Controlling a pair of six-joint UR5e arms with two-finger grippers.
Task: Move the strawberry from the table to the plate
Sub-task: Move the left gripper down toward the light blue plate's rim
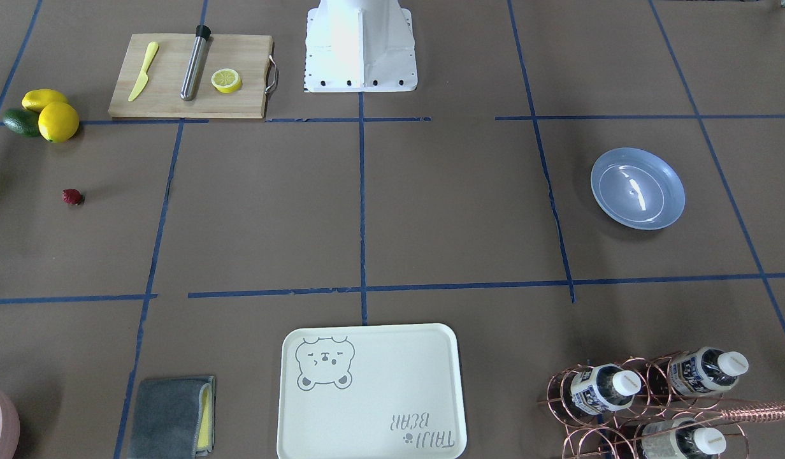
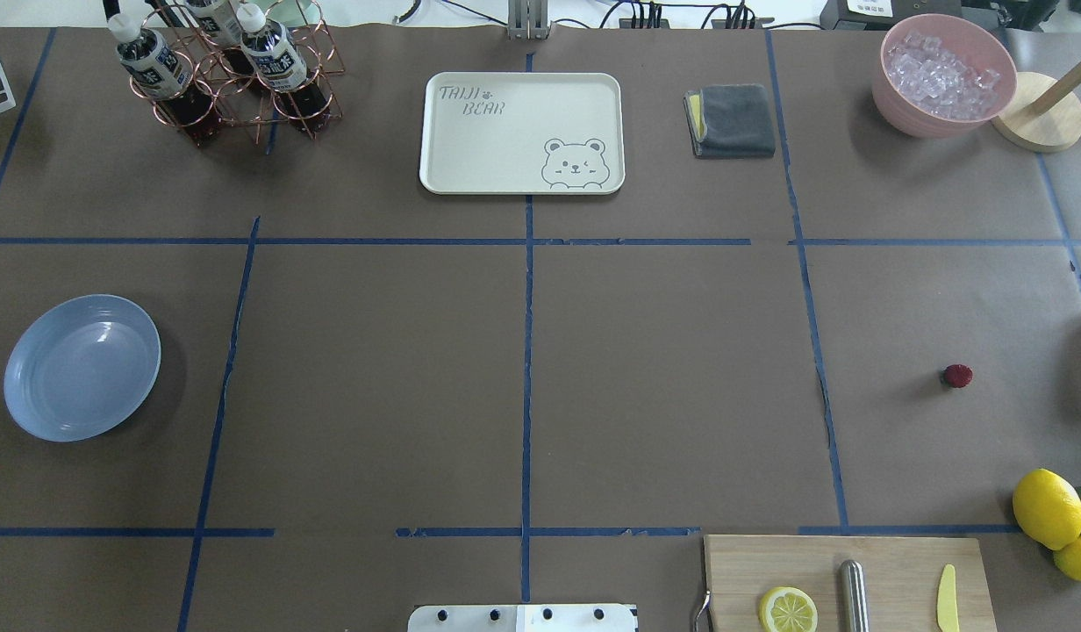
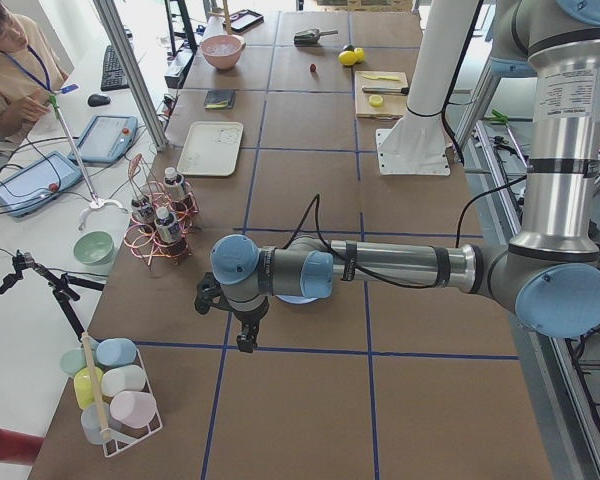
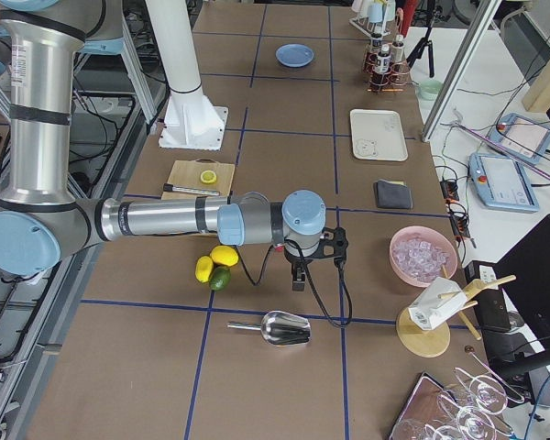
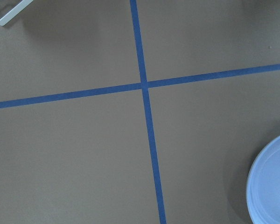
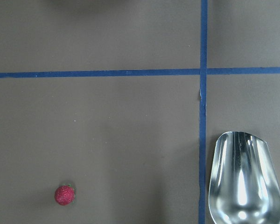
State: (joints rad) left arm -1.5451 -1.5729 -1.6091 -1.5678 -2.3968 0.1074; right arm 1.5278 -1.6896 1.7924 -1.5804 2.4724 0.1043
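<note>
One strawberry [image 1: 72,196] lies near the right fingers [image 4: 297,280], one plate [image 1: 638,189] seemingly beside the left fingers [image 3: 246,343]; their state I cannot tell.

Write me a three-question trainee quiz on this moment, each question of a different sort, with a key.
1. True or false: the strawberry already lies on the plate.
2. Multiple choice: on the cutting board, what lies between the yellow knife and the lemon half? A) a steel cylinder with a black cap; B) a bottle; C) a folded cloth.
3. Fill in: in the right wrist view, the strawberry is left of the upright blue tape line; the shiny thing to its right is a metal ____.

Key: 1 false; 2 A; 3 scoop.
</note>
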